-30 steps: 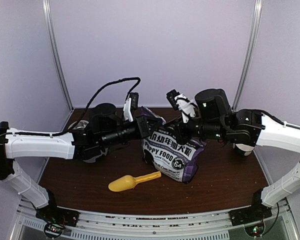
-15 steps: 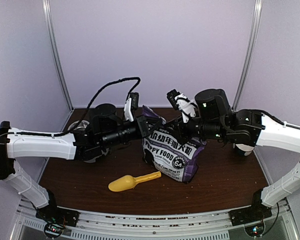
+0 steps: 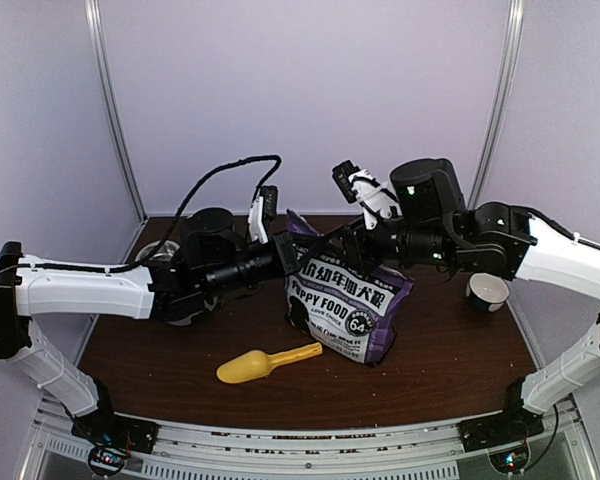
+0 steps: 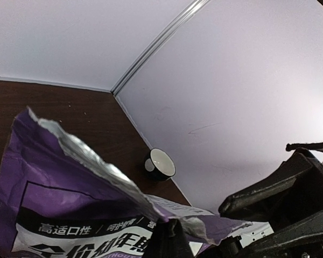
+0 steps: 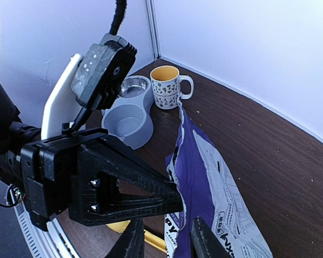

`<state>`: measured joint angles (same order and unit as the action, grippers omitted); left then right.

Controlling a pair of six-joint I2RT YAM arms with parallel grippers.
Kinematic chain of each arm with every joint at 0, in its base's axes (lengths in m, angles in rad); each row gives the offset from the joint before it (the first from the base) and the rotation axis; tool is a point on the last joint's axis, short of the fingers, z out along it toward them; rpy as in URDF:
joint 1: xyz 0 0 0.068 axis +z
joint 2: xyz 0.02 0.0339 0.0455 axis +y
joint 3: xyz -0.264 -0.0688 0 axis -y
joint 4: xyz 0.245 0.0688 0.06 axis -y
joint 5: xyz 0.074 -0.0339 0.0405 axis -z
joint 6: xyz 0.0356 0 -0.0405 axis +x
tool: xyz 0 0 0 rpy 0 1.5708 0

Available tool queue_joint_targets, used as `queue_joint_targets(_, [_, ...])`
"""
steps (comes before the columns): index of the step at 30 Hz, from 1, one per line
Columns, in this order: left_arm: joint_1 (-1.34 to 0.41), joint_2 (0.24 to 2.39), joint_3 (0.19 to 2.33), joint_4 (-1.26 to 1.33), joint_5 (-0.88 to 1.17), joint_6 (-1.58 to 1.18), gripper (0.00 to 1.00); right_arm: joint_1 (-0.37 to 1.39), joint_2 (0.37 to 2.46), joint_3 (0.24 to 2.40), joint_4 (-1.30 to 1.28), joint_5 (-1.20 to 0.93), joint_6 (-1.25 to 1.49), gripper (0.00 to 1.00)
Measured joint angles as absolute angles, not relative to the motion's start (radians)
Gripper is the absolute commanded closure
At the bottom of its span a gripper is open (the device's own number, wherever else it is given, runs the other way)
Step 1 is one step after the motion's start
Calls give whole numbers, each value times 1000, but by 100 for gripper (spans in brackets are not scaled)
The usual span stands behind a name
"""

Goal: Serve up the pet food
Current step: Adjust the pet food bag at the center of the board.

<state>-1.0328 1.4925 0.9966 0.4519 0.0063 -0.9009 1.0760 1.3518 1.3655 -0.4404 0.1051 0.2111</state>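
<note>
Right gripper has opened; left gripper pinches the pet food bag.

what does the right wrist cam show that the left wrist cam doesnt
Only the right wrist view shows the grey double bowl and a patterned mug behind it. Only the left wrist view shows a dark cup with a white inside near the wall. Both show the purple pet food bag, its top edge pinched by the left gripper, and the brown table.
</note>
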Motion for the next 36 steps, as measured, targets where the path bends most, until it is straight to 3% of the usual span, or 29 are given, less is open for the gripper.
queue_joint_targets(36, [-1031,1493,997,404,4,-867,100,1076,1470,1483,-580,291,159,95])
